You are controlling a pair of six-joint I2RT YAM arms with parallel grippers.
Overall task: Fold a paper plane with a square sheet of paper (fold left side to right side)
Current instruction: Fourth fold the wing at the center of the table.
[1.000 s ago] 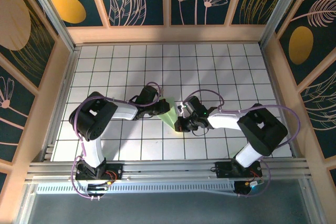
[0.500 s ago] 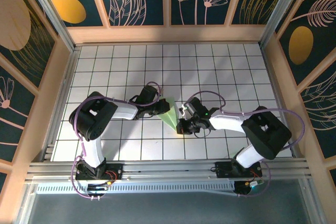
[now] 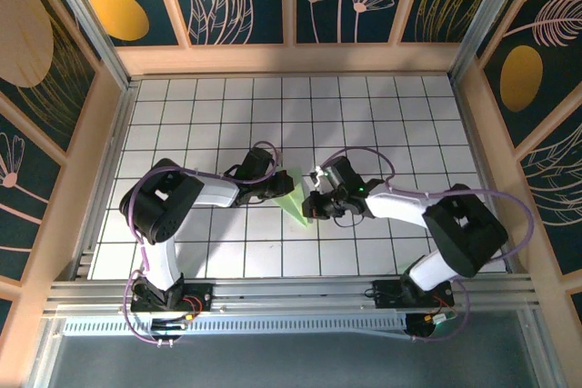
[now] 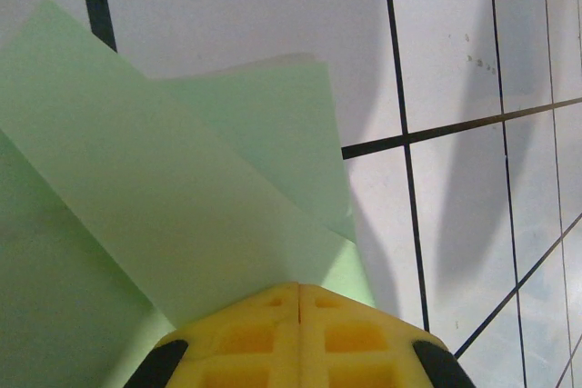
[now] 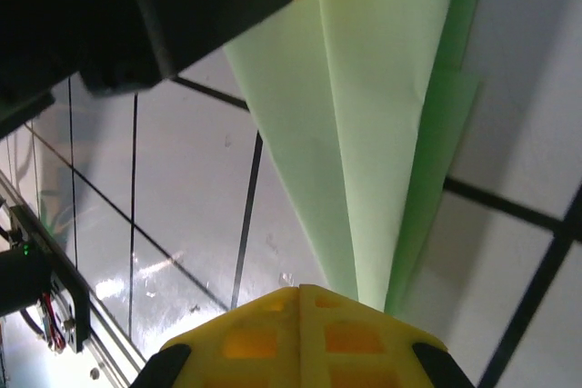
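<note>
The square sheet of paper (image 3: 293, 199) lies mid-table, folded into a slim pale green wedge like a paper plane, its point toward the near edge. My left gripper (image 3: 283, 190) is shut, its yellow tips (image 4: 298, 286) resting on the paper's wide end (image 4: 182, 179), where layered flaps overlap. My right gripper (image 3: 310, 209) is shut too, its tips (image 5: 298, 288) raised a little above the paper near the narrow end (image 5: 382, 88). The left gripper's dark body (image 5: 182, 6) looms across from it in the right wrist view.
The white grid table (image 3: 364, 115) is ringed by wooden walls (image 3: 291, 59) at the back and sides. A metal rail (image 3: 291, 293) with both arm bases runs along the near edge. Purple cables loop over each arm.
My right gripper has lifted and moved away from the near edge along the paper's right side, toward the left gripper. The left arm and the paper have stayed in place.
</note>
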